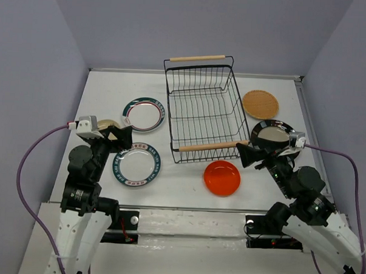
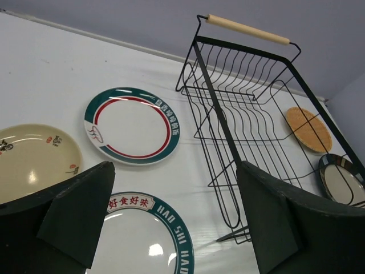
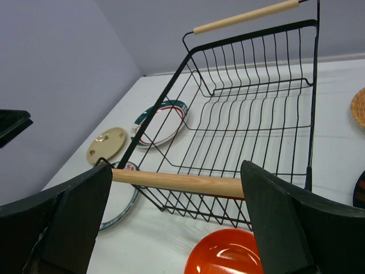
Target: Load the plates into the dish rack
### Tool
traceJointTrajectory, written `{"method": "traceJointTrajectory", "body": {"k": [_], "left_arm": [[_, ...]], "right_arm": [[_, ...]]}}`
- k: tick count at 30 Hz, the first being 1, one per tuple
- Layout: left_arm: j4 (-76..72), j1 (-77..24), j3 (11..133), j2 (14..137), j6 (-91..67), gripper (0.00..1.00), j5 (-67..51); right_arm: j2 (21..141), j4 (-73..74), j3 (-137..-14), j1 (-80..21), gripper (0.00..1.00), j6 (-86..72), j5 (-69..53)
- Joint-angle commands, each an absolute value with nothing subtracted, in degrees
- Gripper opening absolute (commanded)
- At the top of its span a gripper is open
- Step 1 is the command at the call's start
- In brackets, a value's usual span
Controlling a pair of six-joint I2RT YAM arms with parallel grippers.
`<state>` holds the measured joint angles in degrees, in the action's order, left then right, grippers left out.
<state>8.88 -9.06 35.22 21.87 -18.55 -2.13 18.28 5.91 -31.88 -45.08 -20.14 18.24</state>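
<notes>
The black wire dish rack (image 1: 212, 147) stands empty at the table's middle. Left of it lie two green-rimmed plates, one farther (image 1: 144, 114) and one nearer (image 1: 136, 165), and a beige plate (image 1: 104, 125) partly hidden behind my left gripper (image 1: 119, 137). That left gripper (image 2: 177, 228) hangs open above the near green-rimmed plate (image 2: 142, 240), holding nothing. An orange-red plate (image 1: 222, 177) lies in front of the rack. On the right are a tan woven plate (image 1: 260, 104) and a black-rimmed plate (image 1: 271, 135). My right gripper (image 1: 252, 155) is open, facing the rack's near handle (image 3: 177, 182) above the orange-red plate (image 3: 225, 257).
Grey walls close off the table at the back and both sides. Purple cables loop out from both wrists. The rack's far wooden handle (image 1: 197, 57) stands high near the back wall. Both arm bases sit at the near edge.
</notes>
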Motion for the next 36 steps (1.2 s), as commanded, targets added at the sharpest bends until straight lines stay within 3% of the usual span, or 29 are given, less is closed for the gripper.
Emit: {"method": "traceJointTrajectory", "body": {"k": [1, 12, 23, 32, 36], "left_arm": [[8.3, -8.6, 35.6, 23.1, -19.2, 0.99, 2.6], [6.2, -8.6, 40.1, 34.7, -21.2, 0.99, 6.4], [3.1, -6.7, 53.4, 70.8, -23.6, 0.98, 7.6], [1.8, -2.3, 64.6, 91.2, -19.6, 0.73, 10.3], [3.1, -1.3, 70.5, 98.8, -16.3, 0.67, 11.7]], "right_arm": [[16.8, 3.3, -31.7, -45.2, 1.0, -20.7, 20.2], [17.6, 3.3, -31.2, -45.2, 0.98, -21.6, 19.5], [17.3, 3.7, -30.8, -45.2, 0.98, -21.7, 20.1], [16.6, 5.2, -31.6, -45.2, 0.98, -22.5, 18.6], [16.3, 5.8, -31.6, -45.2, 0.98, -22.8, 18.1]]}}
